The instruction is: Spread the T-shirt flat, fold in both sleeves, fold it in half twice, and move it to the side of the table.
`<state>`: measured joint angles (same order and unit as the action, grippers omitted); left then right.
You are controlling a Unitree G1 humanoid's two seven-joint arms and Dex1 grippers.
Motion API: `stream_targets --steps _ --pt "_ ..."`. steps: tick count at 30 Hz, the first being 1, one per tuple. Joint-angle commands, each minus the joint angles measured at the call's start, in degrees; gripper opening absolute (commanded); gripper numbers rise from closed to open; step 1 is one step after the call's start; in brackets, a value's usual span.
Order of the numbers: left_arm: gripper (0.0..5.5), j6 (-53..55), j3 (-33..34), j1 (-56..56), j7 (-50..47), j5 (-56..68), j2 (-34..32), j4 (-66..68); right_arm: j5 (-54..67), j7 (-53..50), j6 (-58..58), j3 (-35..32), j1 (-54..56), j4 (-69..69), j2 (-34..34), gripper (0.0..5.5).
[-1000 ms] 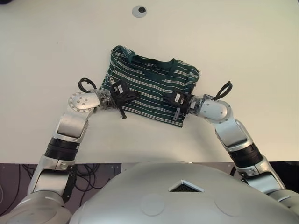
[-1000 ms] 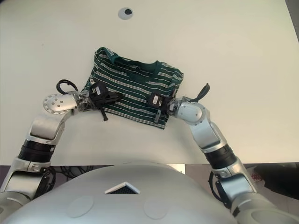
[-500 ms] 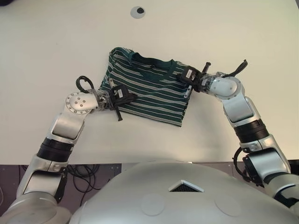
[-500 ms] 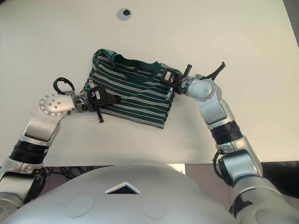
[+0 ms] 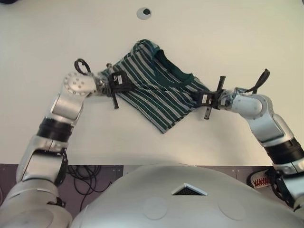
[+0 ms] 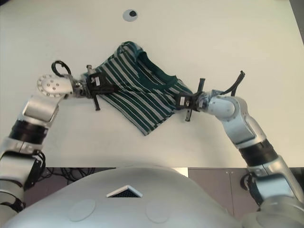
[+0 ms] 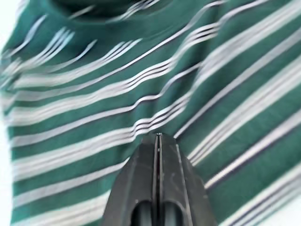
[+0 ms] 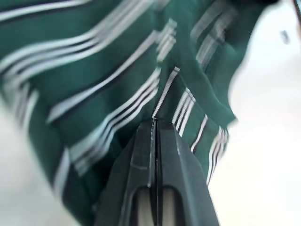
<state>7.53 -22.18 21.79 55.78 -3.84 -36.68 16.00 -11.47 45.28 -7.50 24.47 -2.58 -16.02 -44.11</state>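
Head views: folded green-striped T-shirt (image 5: 159, 95) mid-table (image 5: 237, 38), lying askew, collar toward 1 o'clock. Left gripper (image 5: 124, 86) pinched shut on its 9 o'clock edge, right gripper (image 5: 201, 98) pinched shut on its 3 o'clock edge. Round grommet (image 5: 143, 13) at 12 o'clock, well apart.
Left wrist view: fingers pressed together, cloth creasing at the tips.
Right wrist view: fingers likewise closed tight, tips on a striped fold.

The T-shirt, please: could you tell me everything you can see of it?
The T-shirt is dark green soft cloth with thin white stripes and a plain green collar. Folded compact, it sits skewed on the white table, one corner toward the robot. The left gripper and right gripper pinch opposite edges, fingers shut.
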Motion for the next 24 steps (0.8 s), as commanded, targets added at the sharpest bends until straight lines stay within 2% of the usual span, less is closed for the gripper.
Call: stream_targets --steps 1,4,6,9,11,16,21,24 --pt "0.01 -3.53 -4.93 7.06 0.34 -6.07 4.69 10.01 3.31 5.11 -10.88 6.84 -9.71 -5.0 1.42 0.0" --pt "0.01 -6.37 -6.8 10.09 0.39 -7.55 8.85 13.55 3.51 2.65 -15.07 9.46 -9.95 -7.79 4.81 0.0" --pt "0.01 -7.85 -7.01 10.33 0.39 -8.1 9.64 14.8 3.94 0.38 -17.55 8.34 -9.76 -8.52 6.49 0.0" --pt "0.01 -11.2 -5.84 9.86 -0.24 -7.64 9.62 15.63 7.7 -2.06 -21.72 3.75 -10.91 -11.7 8.02 0.0" --pt "0.0 -12.64 -3.92 7.79 1.59 -5.32 7.48 12.88 11.9 -3.02 -24.62 -0.59 -12.36 -16.88 8.23 0.27" --pt "0.7 -12.94 3.36 -0.47 3.97 0.5 0.05 4.33 18.92 -2.12 -28.41 -12.94 -17.52 -28.97 4.51 1.11" --pt "1.49 -16.75 10.9 -13.55 7.54 10.15 -5.34 -9.89 17.87 2.08 -19.12 -19.46 -25.54 -33.8 -2.8 1.99" --pt "2.02 -21.23 15.29 -22.17 5.53 8.36 -10.02 -14.11 7.06 1.53 -6.47 -19.77 -31.86 -28.2 -9.51 2.61"
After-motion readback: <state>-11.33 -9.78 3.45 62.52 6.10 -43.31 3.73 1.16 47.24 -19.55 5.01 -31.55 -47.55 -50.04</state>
